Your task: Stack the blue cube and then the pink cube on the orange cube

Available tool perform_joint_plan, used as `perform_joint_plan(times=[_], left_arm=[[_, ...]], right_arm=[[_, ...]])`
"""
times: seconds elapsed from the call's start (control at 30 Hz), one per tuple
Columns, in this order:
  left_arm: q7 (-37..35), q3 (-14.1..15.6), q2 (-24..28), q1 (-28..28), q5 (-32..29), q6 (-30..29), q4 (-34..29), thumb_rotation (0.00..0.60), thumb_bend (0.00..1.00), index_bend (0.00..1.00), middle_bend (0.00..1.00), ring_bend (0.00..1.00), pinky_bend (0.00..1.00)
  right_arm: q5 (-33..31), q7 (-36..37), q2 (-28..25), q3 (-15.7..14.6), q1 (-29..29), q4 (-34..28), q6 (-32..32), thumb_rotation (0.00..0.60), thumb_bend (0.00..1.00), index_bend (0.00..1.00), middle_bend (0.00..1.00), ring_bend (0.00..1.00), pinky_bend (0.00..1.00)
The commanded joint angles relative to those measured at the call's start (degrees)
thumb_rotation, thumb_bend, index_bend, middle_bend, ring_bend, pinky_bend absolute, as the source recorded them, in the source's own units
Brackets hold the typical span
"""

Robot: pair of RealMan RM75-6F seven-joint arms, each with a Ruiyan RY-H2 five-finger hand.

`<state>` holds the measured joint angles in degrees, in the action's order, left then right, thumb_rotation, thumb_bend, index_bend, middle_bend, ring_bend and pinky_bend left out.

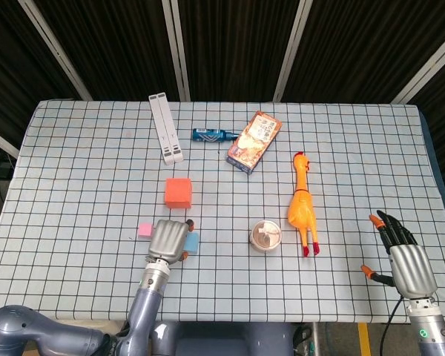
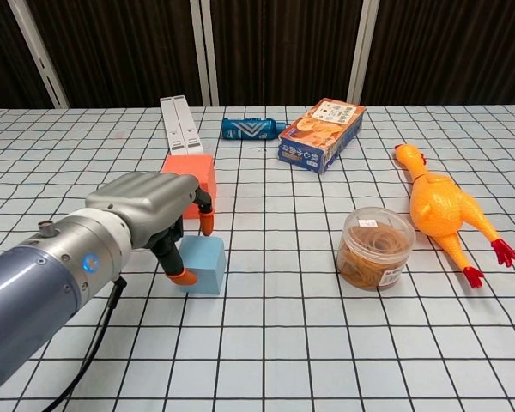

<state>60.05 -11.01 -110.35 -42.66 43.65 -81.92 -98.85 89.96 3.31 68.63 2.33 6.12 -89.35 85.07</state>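
Note:
The blue cube (image 1: 192, 242) (image 2: 203, 263) sits on the checked table with my left hand (image 1: 168, 239) (image 2: 151, 210) arched over its left side. The thumb tip is at the cube's near face and the fingers curl down over its far top edge. The cube still rests flat on the table. Behind it stands the orange cube (image 1: 178, 191) (image 2: 189, 164), partly hidden by the hand in the chest view. The small pink cube (image 1: 144, 230) lies just left of the hand, hidden in the chest view. My right hand (image 1: 404, 259) hovers at the near right edge, fingers apart, holding nothing.
A jar of rubber bands (image 1: 266, 236) (image 2: 376, 247) and a yellow rubber chicken (image 1: 302, 208) (image 2: 442, 210) lie to the right. At the back are a snack box (image 1: 254, 141) (image 2: 321, 133), a blue bottle (image 1: 213, 135) (image 2: 251, 128) and a white stand (image 1: 166, 127) (image 2: 178, 124).

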Motion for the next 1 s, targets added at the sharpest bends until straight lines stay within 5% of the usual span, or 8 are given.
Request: perform_joint_plan(times=[0.03,0.63,1.0], left_arm=[[0.1,0.1,-0.1,0.0,0.2,-0.1,-0.1,0.600,0.21,0.41,1.00,0.80,0.80],[0.2,0.0,-0.5,0.3,0.8,-0.4,0.4,0.600,0.26,0.44,1.00,0.81,0.81],[1.7,-1.6,2.7,0.8,1.0,-2.5,-5.3,0.600,0.26,0.44,1.00,0.81,0.81]], right_arm=[[0.0,0.0,0.0,0.0,0.0,0.0,0.0,0.600,0.16,0.10,0.07,0.10,0.21],[-0.1,0.1,0.0,-0.1,0.1,-0.1,-0.2,0.600,0.16,0.10,0.07,0.10,0.21],[0.2,-0.4,0.1,-0.2,0.2,-0.1,-0.3,0.600,0.16,0.10,0.07,0.10,0.21]])
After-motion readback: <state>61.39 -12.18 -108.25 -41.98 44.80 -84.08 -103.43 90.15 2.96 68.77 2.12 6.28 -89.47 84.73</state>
